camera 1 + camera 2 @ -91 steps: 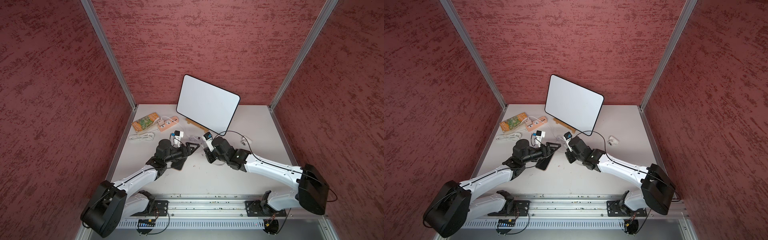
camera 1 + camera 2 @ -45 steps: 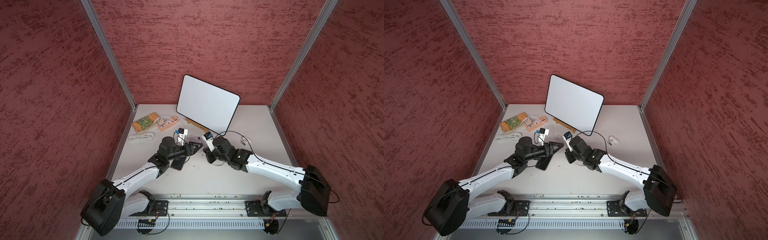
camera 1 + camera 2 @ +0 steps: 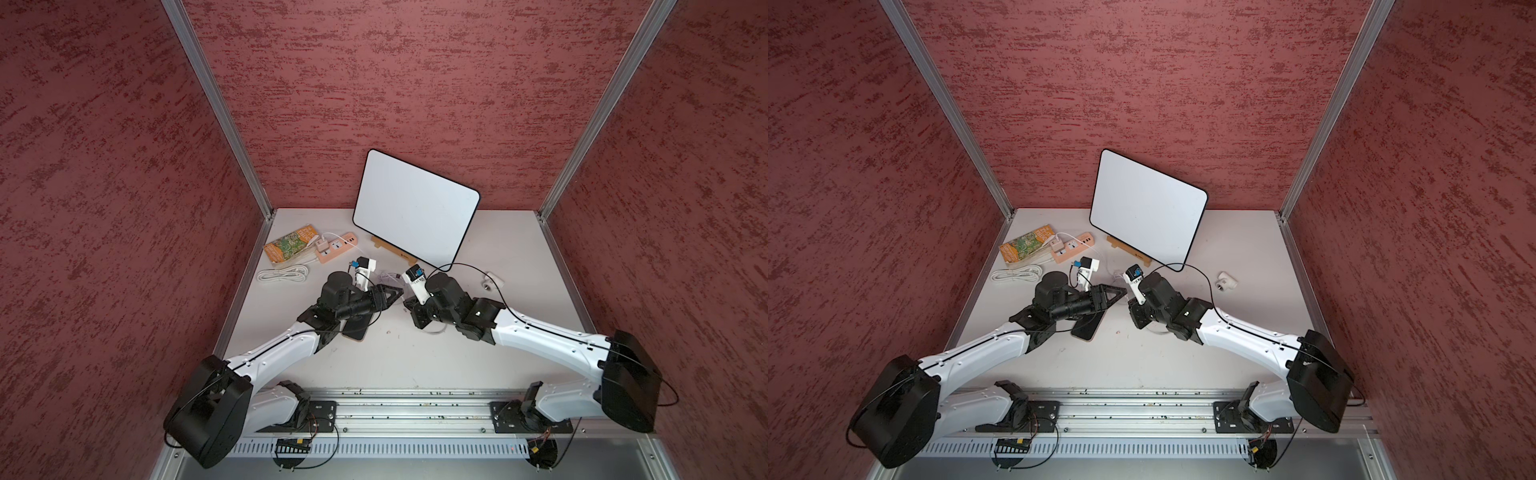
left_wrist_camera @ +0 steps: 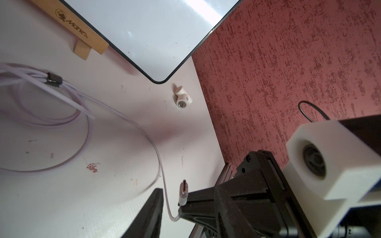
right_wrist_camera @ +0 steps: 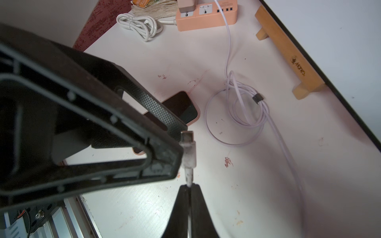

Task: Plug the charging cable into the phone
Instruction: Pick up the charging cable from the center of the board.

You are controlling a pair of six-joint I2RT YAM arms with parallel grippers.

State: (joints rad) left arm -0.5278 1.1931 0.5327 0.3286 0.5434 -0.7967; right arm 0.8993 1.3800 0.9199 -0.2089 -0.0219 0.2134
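1. While the left arm is covering most of the phone (image 3: 354, 330) in both top views, only one end is peeking out. The right wrist view is showing more of its dark screen, lying flat on the table (image 5: 257, 195) just behind the left gripper (image 3: 399, 291).
2. The right gripper (image 5: 189, 187) is clamping shut on the charging cable (image 5: 261, 108) right behind its plug (image 5: 188, 144), which is sticking out past the fingertips.
3. The left gripper's jaws are standing partly apart at the plug. The left wrist view is showing both fingers, one just clear of the plug, with the cable running between them. Whether the second finger is touching the plug I cannot tell.
4. Well beyond both jaws, the orange power strip (image 5: 208, 19) is holding a pink adapter (image 5: 185, 5) in a socket. The cable is crossing over the strip, and the frame edge is cutting off its start. Its loose coil, bound by a black clip (image 5: 257, 97), is lying beside the right jaws.
5. Only the right wrist view is showing the bundled white cord (image 5: 138, 24) closely. Only the left wrist view is showing the small white fitting (image 4: 182, 99) closely, lying well apart from the jaws near the white board (image 4: 154, 31) on its wooden stand (image 4: 78, 31).
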